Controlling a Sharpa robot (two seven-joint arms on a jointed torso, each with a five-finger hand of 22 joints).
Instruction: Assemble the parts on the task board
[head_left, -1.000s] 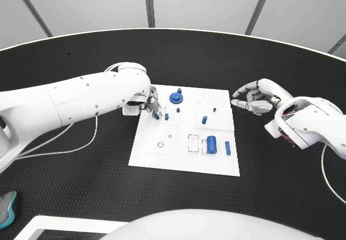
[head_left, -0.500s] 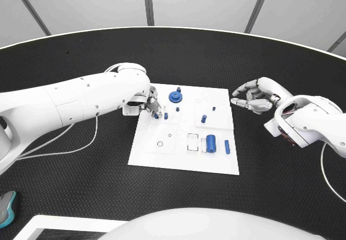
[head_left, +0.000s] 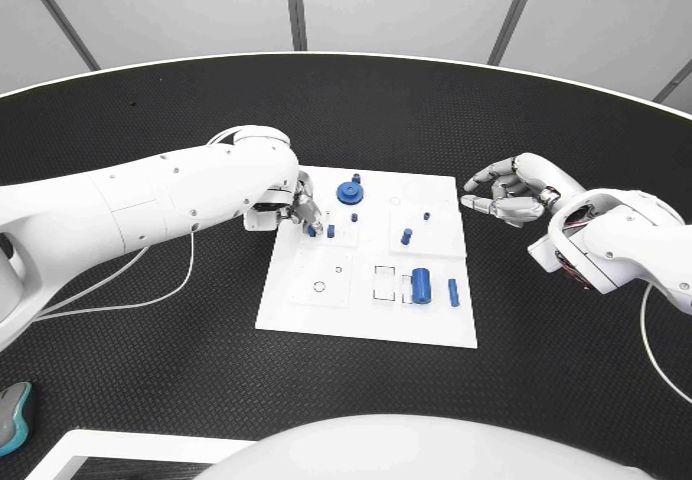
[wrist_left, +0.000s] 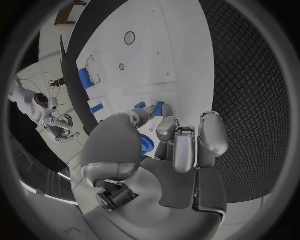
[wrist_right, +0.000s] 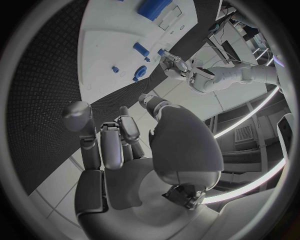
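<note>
1. Black, finely textured table (head_left: 159, 330) carries the white task board (head_left: 361, 320) at its middle, with both white arms reaching in from the sides.
2. Hard to make out: the left hand (head_left: 299, 206) sits at the board's left edge, mostly covered by its own forearm in the head view, so its fingertips are barely seen there.
3. From the left wrist view, the left hand's fingers (wrist_left: 178, 145) are curled down close together toward two small blue pegs (wrist_left: 156, 107); whether they pinch a peg or only touch it I cannot tell.
4. Those pegs (head_left: 322, 231) stand just beside the left hand, on the board's left part.
5. A round blue gear-like part (head_left: 351, 193) lies near the board's far edge, close to the left hand but apart from it.
6. Another small blue peg (head_left: 407, 237) stands near the board's middle.
7. A larger blue cylinder (head_left: 421, 285) and a slim blue pin (head_left: 453, 292) lie side by side on the board's right part, nearer the robot.
8. The right hand (head_left: 508, 192) hovers off the board's right edge over the table, fingers curled inward on nothing, well apart from every part.
</note>
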